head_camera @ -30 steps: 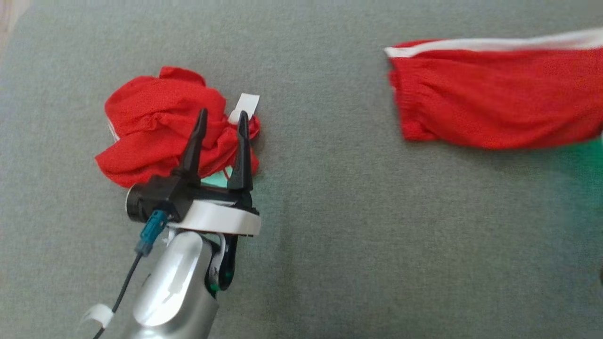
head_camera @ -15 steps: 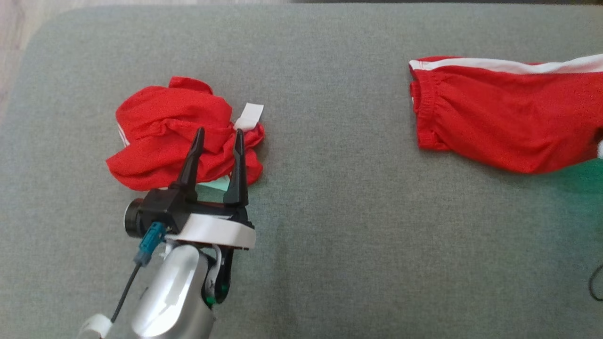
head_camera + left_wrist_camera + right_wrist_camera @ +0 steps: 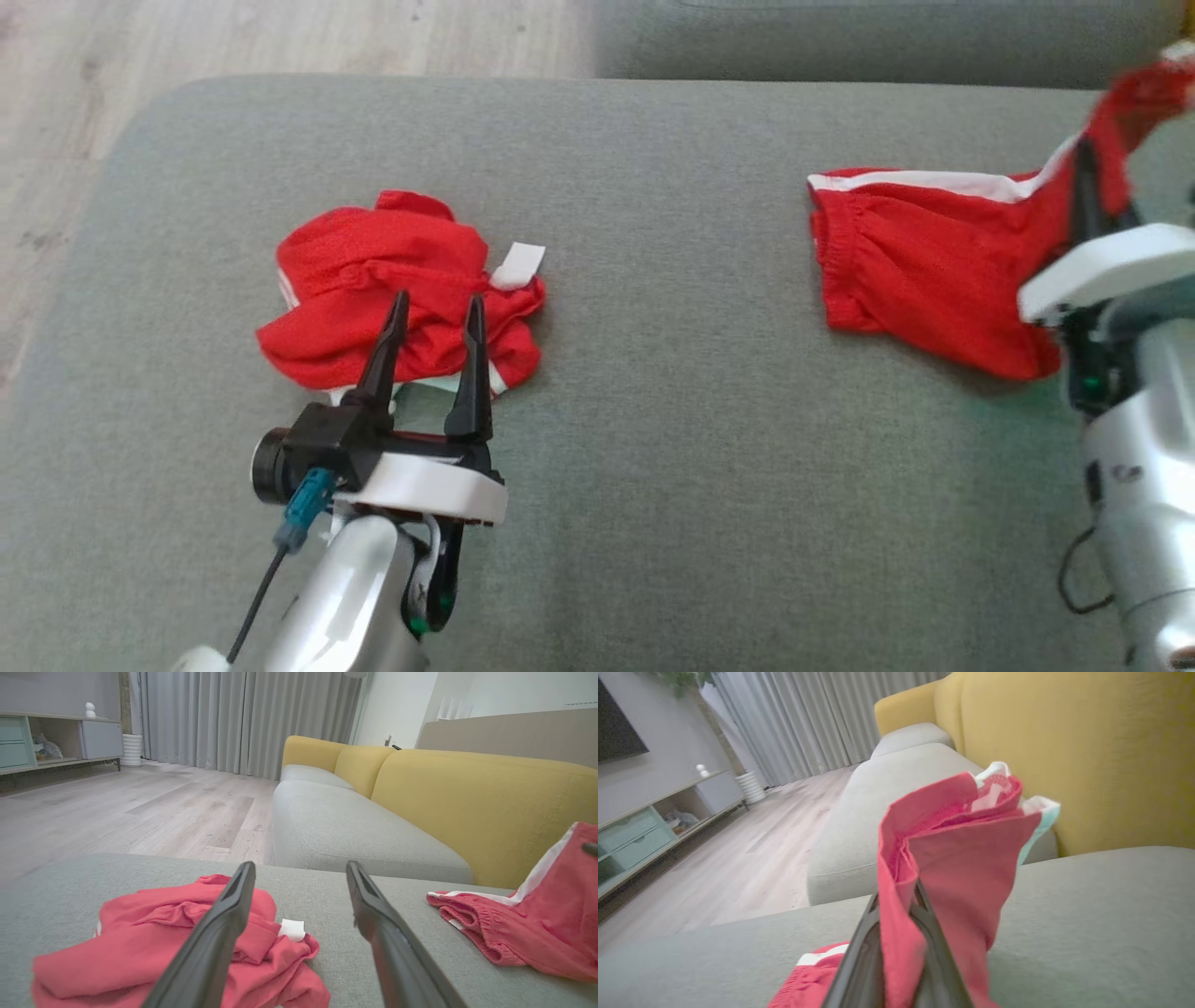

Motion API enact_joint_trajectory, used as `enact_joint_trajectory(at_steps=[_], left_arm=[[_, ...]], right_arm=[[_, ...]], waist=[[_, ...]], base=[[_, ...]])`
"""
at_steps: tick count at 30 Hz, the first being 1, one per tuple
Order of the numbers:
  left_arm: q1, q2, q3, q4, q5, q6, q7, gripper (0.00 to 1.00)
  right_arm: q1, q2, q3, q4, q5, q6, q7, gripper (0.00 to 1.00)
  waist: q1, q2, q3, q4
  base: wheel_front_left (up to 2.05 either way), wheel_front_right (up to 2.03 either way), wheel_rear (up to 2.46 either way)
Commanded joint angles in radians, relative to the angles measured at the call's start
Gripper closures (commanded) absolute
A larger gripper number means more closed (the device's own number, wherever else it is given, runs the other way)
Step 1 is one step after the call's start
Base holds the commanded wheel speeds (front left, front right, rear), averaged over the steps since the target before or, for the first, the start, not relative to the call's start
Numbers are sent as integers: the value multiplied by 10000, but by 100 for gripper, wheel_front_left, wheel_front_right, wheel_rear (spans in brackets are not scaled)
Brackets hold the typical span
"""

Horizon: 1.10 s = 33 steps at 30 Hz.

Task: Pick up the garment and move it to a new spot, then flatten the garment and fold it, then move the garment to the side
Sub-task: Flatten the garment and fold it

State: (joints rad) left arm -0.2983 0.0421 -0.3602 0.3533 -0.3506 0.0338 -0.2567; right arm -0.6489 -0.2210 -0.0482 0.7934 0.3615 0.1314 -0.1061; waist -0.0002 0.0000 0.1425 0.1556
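Observation:
A red garment with a white side stripe (image 3: 915,271) lies on the right of the grey cushion (image 3: 672,392). Its right end is lifted, and my right gripper (image 3: 1088,173) is shut on it. In the right wrist view the red cloth (image 3: 952,858) drapes over the shut fingers (image 3: 859,956). A second, crumpled red garment (image 3: 392,280) with a white tag lies on the left. My left gripper (image 3: 437,303) hovers open over its near edge with nothing between the fingers. The left wrist view shows that pile (image 3: 154,933) under the spread fingers (image 3: 219,933), with the striped garment (image 3: 528,924) at the right.
The cushion's far edge meets wooden floor (image 3: 280,37) at the upper left. Another grey seat (image 3: 345,830) with yellow backrests (image 3: 490,802) stands beyond. A low cabinet (image 3: 51,742) and curtains are far across the room.
The camera has tilted, so the whole picture shifted down. My right arm has come into view, and the striped garment's right end has risen in its grip. The left gripper stays open over the crumpled pile.

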Motion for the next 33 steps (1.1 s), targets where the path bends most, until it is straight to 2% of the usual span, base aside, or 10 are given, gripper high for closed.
enact_joint_trajectory(at_steps=[1, 8, 19, 20, 21, 27, 33], left_arm=[[-156, 82, 284, -268, 33, -10, -51, 0], [-141, 82, 243, -318, -91, 21, -51, 0], [-306, 81, 119, -367, -211, 125, -51, 0], [-299, 81, 123, -363, -216, 140, -51, 0], [-285, 81, 134, -355, -218, 153, -51, 0], [-206, 81, 269, -323, -167, 142, -51, 0], [-117, 81, 482, -405, -102, 109, -51, 0]], right_arm=[[-166, 124, 452, -428, 125, -7, -40, 100], [-319, 435, 2059, -419, 405, -7, 102, 100], [-545, 563, 4042, 1187, 145, -7, -63, 100], [-570, 562, 4240, 1325, 48, -7, -176, 90], [-597, 583, 4392, 1480, -51, -7, -310, 0], [-724, 1144, 4696, 2013, -424, -7, -1252, 0], [-576, 1425, 3593, 1494, -729, -7, -1542, 0]], waist=[[2, 0, -65, 112], [2, 0, 100, 441], [2, 0, 449, 688], [2, 0, 439, 659], [2, 0, 416, 612], [2, 0, 96, 138], [2, 0, -333, -420]], base=[[0, 0, 0], [0, 0, 0], [0, 0, 0], [0, 0, 0], [0, 0, 0], [0, 0, 0], [0, 0, 0]])
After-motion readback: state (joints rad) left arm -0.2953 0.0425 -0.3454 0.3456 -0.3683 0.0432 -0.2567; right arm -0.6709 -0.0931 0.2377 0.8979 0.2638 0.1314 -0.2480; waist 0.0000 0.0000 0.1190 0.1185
